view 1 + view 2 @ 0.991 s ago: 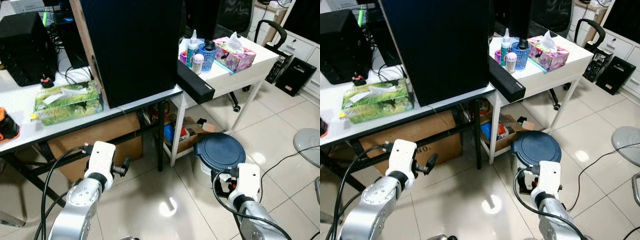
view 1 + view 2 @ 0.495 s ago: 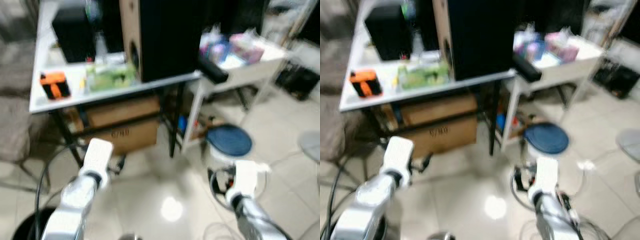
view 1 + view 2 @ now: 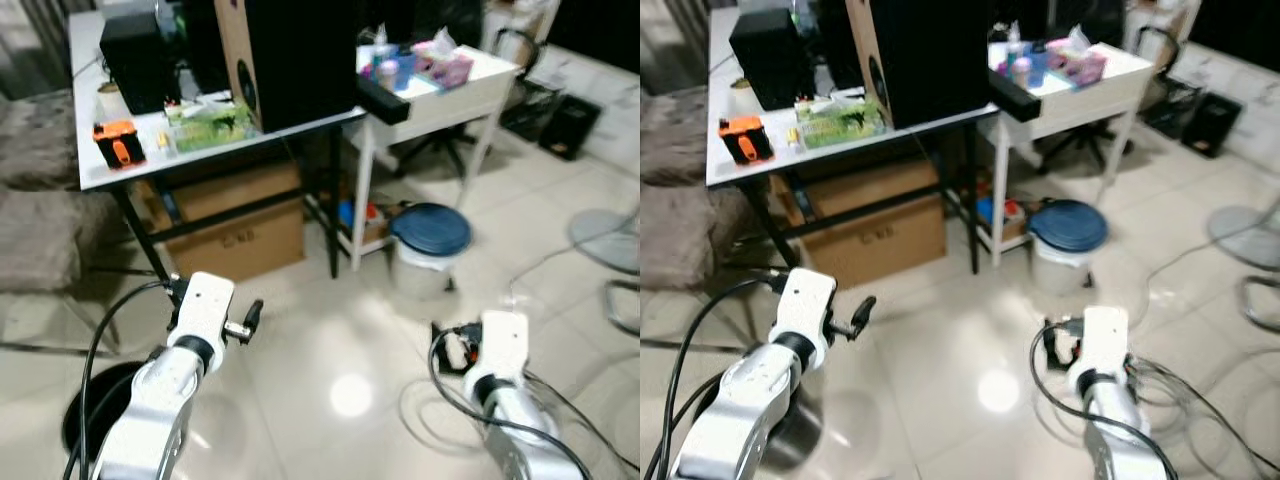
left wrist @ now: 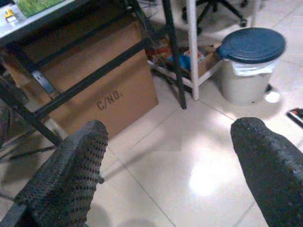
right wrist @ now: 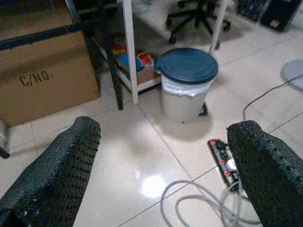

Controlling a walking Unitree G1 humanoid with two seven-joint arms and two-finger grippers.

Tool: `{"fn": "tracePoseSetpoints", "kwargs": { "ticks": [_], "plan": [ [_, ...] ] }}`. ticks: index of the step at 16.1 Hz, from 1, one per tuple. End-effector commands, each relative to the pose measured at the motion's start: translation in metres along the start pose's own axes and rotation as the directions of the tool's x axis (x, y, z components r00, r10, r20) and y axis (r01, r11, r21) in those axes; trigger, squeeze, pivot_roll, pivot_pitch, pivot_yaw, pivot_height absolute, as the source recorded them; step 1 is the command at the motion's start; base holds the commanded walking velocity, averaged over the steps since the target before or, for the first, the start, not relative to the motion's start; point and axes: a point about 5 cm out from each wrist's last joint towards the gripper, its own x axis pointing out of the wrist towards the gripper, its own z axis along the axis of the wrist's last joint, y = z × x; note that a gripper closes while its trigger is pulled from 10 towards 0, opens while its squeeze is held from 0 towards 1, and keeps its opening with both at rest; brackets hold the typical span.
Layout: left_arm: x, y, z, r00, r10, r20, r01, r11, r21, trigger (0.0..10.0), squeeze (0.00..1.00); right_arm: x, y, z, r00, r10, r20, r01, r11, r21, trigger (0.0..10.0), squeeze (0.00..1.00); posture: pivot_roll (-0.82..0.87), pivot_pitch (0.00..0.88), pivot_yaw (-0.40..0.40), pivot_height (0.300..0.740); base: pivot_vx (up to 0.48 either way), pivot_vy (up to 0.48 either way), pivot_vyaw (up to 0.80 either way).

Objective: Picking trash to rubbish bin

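1. The left tool (image 4: 165,165) hangs low over the glossy tiled floor (image 3: 330,340) with its two black fingers (image 4: 71,175) spread wide and nothing between them.
2. The right tool (image 5: 161,161) is likewise spread wide and empty, its fingers (image 5: 61,165) framing floor strewn with cable and part of a power strip in the lower part of the right wrist view.
3. In the left eye view both silver arms reach forward from the lower edge, the left arm (image 3: 160,400) at lower left, the right arm (image 3: 505,400) at lower right.
4. Near the right tool, a power strip (image 5: 223,163) and loops of white cable (image 5: 189,203) lie on the floor.
5. The rubbish bin (image 3: 430,250), pale with a dark blue lid and a white liner, stands right of centre, beside the leg of a white side counter (image 3: 470,85).
6. That white counter carries a pink tissue box (image 3: 445,68) and a small blue basket (image 3: 388,72).
7. Left of it, a counter with black legs (image 3: 95,170) holds a large black speaker (image 3: 300,55), a green tissue pack (image 3: 210,120) and an orange item (image 3: 118,142).
8. A cardboard box (image 3: 235,215) marked "C/NO." sits beneath it.
9. No trash item can be picked out on the floor.
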Motion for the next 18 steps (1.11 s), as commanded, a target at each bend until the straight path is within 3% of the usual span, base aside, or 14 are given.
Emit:
{"fn": "tracePoseSetpoints", "kwargs": {
  "ticks": [1, 6, 8, 13, 15, 18],
  "plan": [
    [-0.002, 0.003, -0.004, 1.0, 0.023, -0.004, -0.023, 1.0, 0.01, 10.0, 0.0, 0.002, 0.008, 0.003, 0.999, 0.034, 0.027, -0.034, 0.999, -0.012, 10.0, 0.0, -0.09, 0.0, 0.02, 0.74, -0.304, 0.0, 0.0],
    [-0.003, 0.01, -0.008, 0.997, 0.072, 0.025, -0.073, 0.997, 0.02, 10.0, 0.0, 0.01, 0.014, 0.006, 0.995, 0.07, 0.072, -0.067, 0.996, -0.052, 10.0, 0.0, -0.07, 0.0, 0.006, 0.74, -0.305, 0.0, 0.0],
    [-0.006, 0.01, -0.017, 0.996, 0.083, 0.022, -0.084, 0.995, 0.045, 10.0, 0.0, 0.013, 0.017, 0.006, 0.991, 0.105, 0.083, -0.096, 0.99, -0.108, 10.0, 0.0, -0.07, 0.0, -0.006, 0.74, -0.304, 0.0, 0.0],
    [-0.007, 0.014, -0.011, 0.99, 0.118, 0.074, -0.122, 0.992, 0.044, 10.0, 0.0, 0.02, 0.027, 0.009, 0.981, 0.171, 0.092, -0.16, 0.98, -0.122, 10.0, 0.0, -0.04, 0.0, -0.022, 0.74, -0.295, 0.0, 0.0],
    [-0.007, 0.021, -0.004, 0.982, 0.153, 0.113, -0.158, 0.987, 0.031, 10.0, 0.0, 0.022, 0.033, 0.015, 0.973, 0.207, 0.103, -0.186, 0.966, -0.181, 10.0, 0.0, -0.04, 0.0, -0.031, 0.74, 0.0, 0.0, 0.8],
    [-0.008, 0.021, 0.001, 0.984, 0.134, 0.117, -0.135, 0.991, -0.003, 10.0, 0.0, 0.028, 0.033, 0.02, 0.966, 0.239, 0.102, -0.22, 0.962, -0.164, 10.0, 0.0, -0.03, 0.0, -0.031, 0.74, 0.0, 0.0, 0.8]
  ]
}}
